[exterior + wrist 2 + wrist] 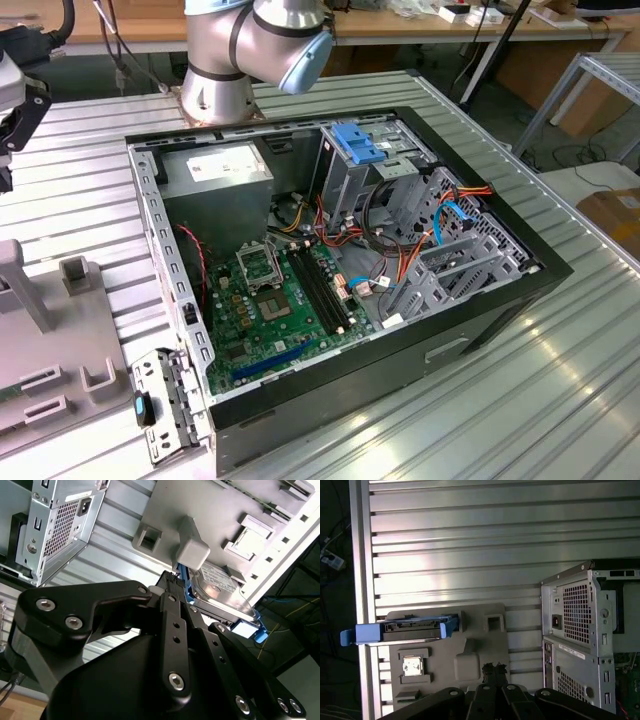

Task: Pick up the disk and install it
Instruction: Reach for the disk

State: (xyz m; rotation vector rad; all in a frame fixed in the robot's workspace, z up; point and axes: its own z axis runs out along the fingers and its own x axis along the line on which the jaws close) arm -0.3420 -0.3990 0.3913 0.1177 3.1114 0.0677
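An open computer case is laid on its side on a ribbed aluminium surface, with its motherboard and grey power supply exposed. A grey fixture plate is seen just beside the case's rear panel in the first wrist view. The disk is held on edge in a slot of that plate, its blue bracket wrapped around its sides; its labelled face is shown in the second wrist view. The gripper is seen drawn narrow, tips nearly together with nothing held, apart from the disk and over the plate.
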